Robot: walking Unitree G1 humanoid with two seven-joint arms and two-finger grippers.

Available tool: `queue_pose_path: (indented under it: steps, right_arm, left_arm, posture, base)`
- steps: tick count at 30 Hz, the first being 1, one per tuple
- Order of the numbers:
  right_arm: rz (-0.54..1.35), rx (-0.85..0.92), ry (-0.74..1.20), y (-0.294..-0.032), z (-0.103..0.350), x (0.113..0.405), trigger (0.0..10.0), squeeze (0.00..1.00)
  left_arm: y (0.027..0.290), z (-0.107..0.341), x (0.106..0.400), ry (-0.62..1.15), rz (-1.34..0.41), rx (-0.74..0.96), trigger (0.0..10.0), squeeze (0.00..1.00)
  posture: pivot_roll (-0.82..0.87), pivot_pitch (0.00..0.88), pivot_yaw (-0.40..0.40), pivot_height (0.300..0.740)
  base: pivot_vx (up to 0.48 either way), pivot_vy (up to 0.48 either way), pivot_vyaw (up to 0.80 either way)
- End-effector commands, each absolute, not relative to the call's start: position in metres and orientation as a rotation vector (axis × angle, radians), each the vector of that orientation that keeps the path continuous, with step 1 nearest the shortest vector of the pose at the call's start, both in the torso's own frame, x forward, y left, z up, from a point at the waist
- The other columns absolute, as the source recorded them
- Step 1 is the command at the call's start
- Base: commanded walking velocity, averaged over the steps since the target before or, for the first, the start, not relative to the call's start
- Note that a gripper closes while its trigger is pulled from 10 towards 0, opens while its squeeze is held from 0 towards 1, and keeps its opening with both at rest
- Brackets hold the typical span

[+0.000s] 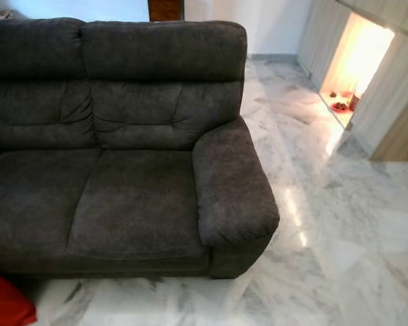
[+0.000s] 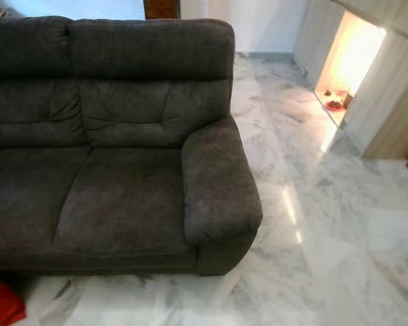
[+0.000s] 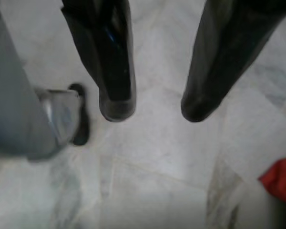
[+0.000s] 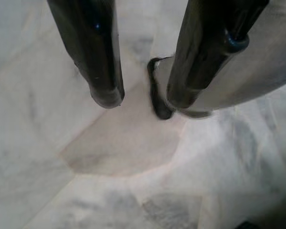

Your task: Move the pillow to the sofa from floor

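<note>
A: Marble floor (image 1: 340, 231), white with grey veins, spreads across the room and carries everything else. What sits on it?

B: A dark grey fabric sofa (image 1: 115, 142), two seat cushions and a fat padded armrest (image 1: 231, 180) on the robot's right side. Both seats lie bare.

A: And past the sofa?

B: A pale panelled wall unit with a warmly lit niche (image 1: 357, 64); small reddish items stand on its shelf, too small to tell apart.

A: Where is the pillow?

B: On the floor. The red pillow (image 1: 5, 302) pokes in at the lower left corner of the head view, just in front of the sofa's base. One red corner (image 3: 281, 180) also shows in the left wrist view, well apart from the fingers.

A: The grippers?

B: The left gripper (image 3: 152, 110) hangs over bare marble, its two black fingers spread with nothing between them. The right gripper (image 4: 144, 101) is likewise spread and empty above the floor. A silver foot (image 3: 62, 119) of the robot shows beside each.
</note>
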State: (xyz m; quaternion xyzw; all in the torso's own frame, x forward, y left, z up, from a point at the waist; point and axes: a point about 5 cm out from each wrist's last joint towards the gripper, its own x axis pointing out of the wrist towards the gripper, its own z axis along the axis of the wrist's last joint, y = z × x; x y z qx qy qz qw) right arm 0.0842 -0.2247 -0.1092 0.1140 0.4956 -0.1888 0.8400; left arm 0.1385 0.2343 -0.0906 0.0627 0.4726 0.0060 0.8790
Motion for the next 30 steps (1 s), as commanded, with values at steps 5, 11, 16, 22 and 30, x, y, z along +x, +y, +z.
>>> queue_pose_path:
  steps: [5,11,16,22,30]
  right_arm:
    - [-0.361,0.249,1.040,-0.2158,-0.1096,0.0898,10.0,0.00]
    - [-0.374,0.277,1.034,-0.2151,-0.1097,0.0901,10.0,0.00]
    - [-0.378,0.281,1.030,-0.2150,-0.1095,0.0908,10.0,0.00]
    - [-0.359,0.245,1.047,-0.2128,-0.1103,0.0901,10.0,0.00]
    - [-0.332,0.217,1.038,-0.2126,-0.1093,0.0930,10.0,0.00]
  left_arm:
    - [0.2425,-0.0881,0.1393,0.979,0.030,0.147,10.0,0.00]
    - [0.2426,-0.0880,0.1395,0.978,0.030,0.145,10.0,0.00]
    - [0.2427,-0.0878,0.1398,0.977,0.030,0.144,10.0,0.00]
    - [0.2428,-0.0876,0.1400,0.974,0.030,0.144,10.0,0.00]
    - [0.2435,-0.0874,0.1402,0.974,0.031,0.145,10.0,0.00]
  posture:
    - [0.08,0.086,0.015,0.740]
    - [0.09,0.086,0.015,0.740]
    - [0.09,0.087,0.017,0.740]
    - [0.09,0.084,0.014,0.740]
    - [0.09,0.085,0.017,0.740]
  base:
    - [0.000,0.401,0.73]
    - [0.000,0.402,0.00]
    - [0.000,0.401,0.00]
    - [0.000,0.404,0.00]
    - [0.000,0.404,0.50]
